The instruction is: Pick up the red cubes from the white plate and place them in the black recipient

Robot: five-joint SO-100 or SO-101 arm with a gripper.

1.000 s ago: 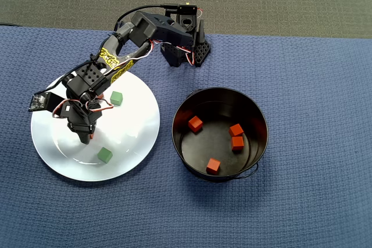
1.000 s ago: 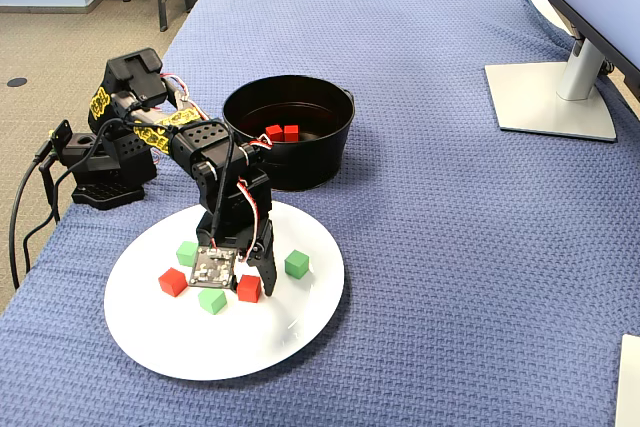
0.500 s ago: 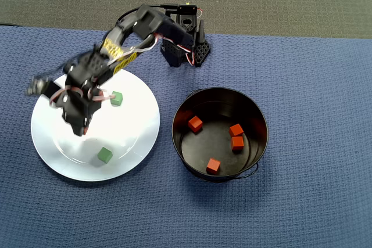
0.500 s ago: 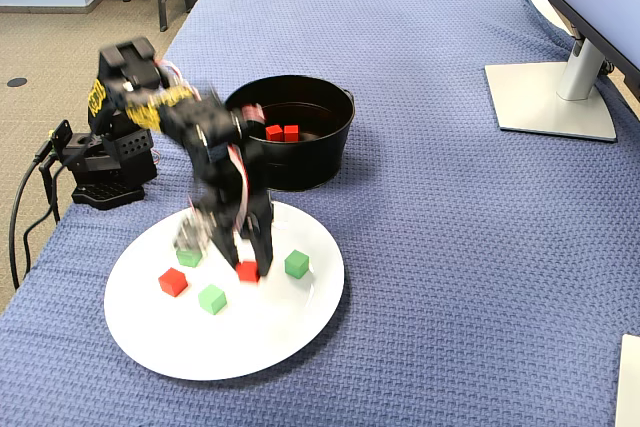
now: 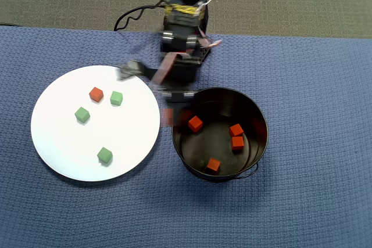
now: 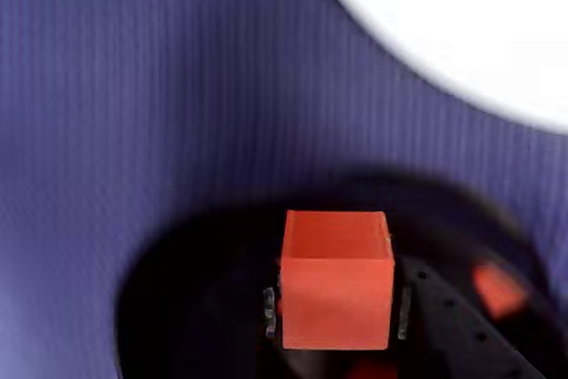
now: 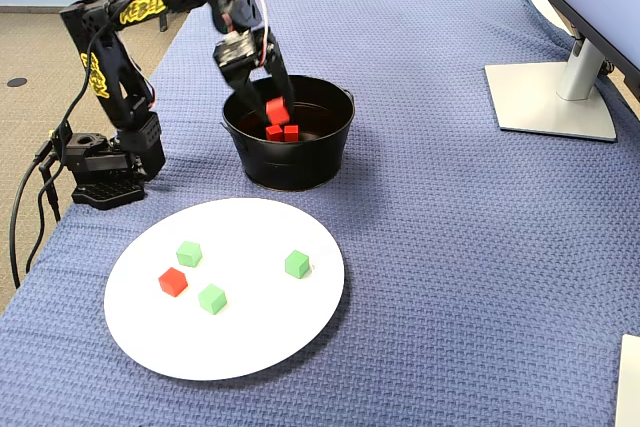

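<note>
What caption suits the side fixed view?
Gripper carries a red cube over the black bucket; one red cube remains on the white plate.

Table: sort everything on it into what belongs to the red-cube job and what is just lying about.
Job:
- held red cube in the gripper
- last red cube on the plate
- bucket with four red cubes inside

Lying about:
- three green cubes on the plate
- monitor stand
- blue cloth

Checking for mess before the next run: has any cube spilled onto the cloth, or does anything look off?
Nothing stands out. No cube lies on the cloth; the gripper holds a red cube over the bucket.
</note>
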